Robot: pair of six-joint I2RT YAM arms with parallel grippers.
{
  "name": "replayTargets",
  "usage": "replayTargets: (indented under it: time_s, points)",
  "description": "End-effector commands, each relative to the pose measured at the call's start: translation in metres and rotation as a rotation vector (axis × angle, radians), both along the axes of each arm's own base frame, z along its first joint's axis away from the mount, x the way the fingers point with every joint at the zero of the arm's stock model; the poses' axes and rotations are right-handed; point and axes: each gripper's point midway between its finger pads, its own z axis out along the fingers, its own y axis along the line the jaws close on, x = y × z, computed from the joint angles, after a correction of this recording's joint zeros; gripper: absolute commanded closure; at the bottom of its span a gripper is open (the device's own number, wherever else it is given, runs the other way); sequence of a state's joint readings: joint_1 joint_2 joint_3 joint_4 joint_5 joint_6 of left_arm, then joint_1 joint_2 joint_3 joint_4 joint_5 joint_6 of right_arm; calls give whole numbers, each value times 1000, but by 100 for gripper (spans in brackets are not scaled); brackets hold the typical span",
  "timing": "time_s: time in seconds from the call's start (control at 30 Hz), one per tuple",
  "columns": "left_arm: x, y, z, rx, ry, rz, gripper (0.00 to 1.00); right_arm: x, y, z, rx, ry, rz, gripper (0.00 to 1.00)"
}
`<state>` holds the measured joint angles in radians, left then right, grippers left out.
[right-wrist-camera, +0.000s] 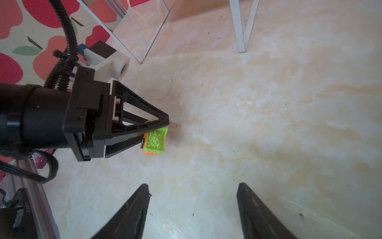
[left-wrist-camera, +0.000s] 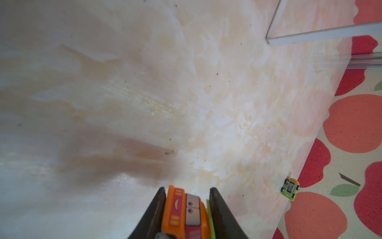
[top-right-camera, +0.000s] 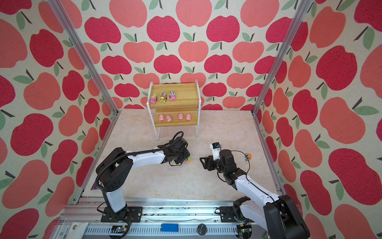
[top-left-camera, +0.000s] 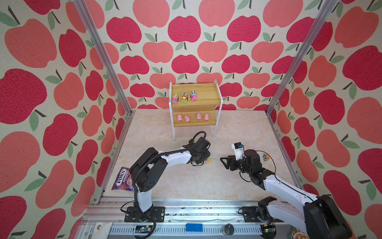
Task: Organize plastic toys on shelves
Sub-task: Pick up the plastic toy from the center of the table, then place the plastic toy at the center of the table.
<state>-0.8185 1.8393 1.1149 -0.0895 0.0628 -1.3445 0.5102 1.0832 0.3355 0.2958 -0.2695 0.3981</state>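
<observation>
The left end effector (left-wrist-camera: 187,189) is clenched on an orange-and-green toy truck (left-wrist-camera: 184,213), its black fingers (left-wrist-camera: 157,207) pressed to the truck's sides, low over the marbled tabletop (left-wrist-camera: 186,93) — whether the wheels touch it cannot be told. Facing it and well apart, the right end effector (right-wrist-camera: 192,186) stands released, jaws wide with nothing between them.

Beyond both end effectors, against the apple-print wall (top-left-camera: 186,31), stands the two-tier rack (top-left-camera: 208,97). A pink truck (top-left-camera: 175,99), a yellow-green truck (top-left-camera: 184,97) and a blue-pink truck (top-left-camera: 193,96) sit side by side on its upper board, with four pink pig figures (top-left-camera: 179,118) in a row on the lower board.

Past the right end effector's wrist, near the side wall, a second small toy truck (left-wrist-camera: 290,187) lies tipped — green underside and black wheels showing. Well behind the left end effector, beside that arm's base and partly hidden by it, lies a purple Fox's berries packet (top-left-camera: 121,180).
</observation>
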Motion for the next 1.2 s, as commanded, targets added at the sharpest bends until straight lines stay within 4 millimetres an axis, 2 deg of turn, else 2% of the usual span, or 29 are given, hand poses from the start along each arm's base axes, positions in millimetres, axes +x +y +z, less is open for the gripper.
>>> replayTargets:
  time_s: [0.0,0.27,0.5,0.77,1.0,1.17]
  points:
    - [8,-8,20,-92,-68,-16,63,-8,25,18,113,-56,90,30]
    - [9,-11,38,-176,-104,1,63,-4,49,19,140,-69,86,33]
    - [8,-11,48,-216,-124,6,63,10,53,13,129,-75,37,36]
    - [7,-10,50,-228,-133,3,63,24,65,21,180,-82,28,40]
    - [8,-10,53,-239,-144,5,63,37,70,15,173,-61,-5,45]
    - [8,-8,52,-242,-148,11,64,39,74,12,178,-51,-2,46]
